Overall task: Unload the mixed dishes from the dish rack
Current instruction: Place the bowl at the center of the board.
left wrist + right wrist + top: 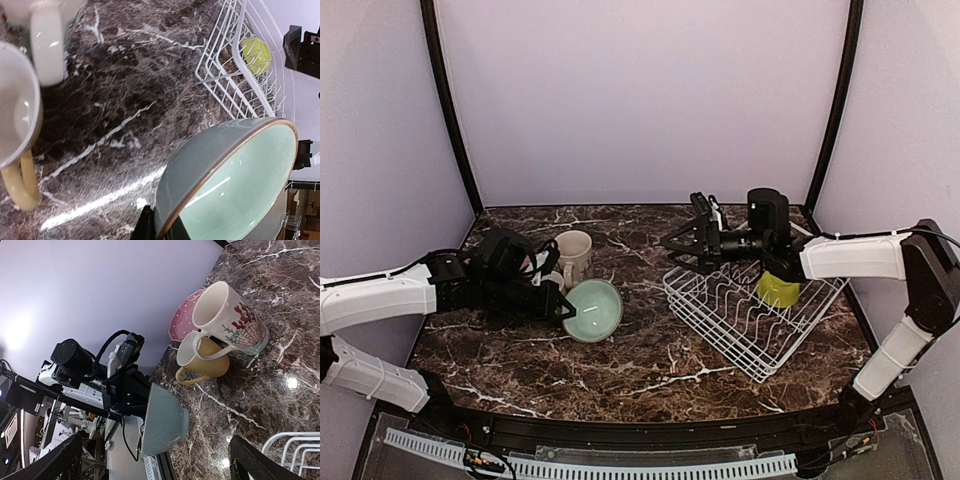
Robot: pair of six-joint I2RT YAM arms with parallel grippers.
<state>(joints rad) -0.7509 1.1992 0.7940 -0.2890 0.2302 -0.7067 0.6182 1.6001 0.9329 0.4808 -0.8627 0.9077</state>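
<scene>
right, my left gripper (558,303) is clamped on the rim of the pale mint bowl (593,310), the fingers pinching its wall from the 9 o'clock side. the bowl hangs out of the dish rack (750,320), over the marble table (650,370) a little toward 9 o'clock of centre. the cream-grey mug (574,255) is just beside it at 11 o'clock. i cannot tell whether its low edge touches the marble.

it looks like glazed ceramic to me: stiff, fairly heavy for a grip on one edge, slick under the pads and likely to chip if it drops. a rim pinch works, but the weight hangs off to one side, so i judge it will want to swing. setting it down flat calls for a slow hand.

the bowl is round, so it has no true long axis. its mouth is tipped up on edge, facing roughly 5 o'clock and upward, with the foot turned away toward 11 o'clock.

my right gripper (685,240) stands with its fingers wide apart and holds nothing, above the rack's corner at 10 o'clock. the lime-green bowl (778,290) sits at the rack's 2 o'clock end, not yet unloaded. i would take that one by the rim too.
</scene>
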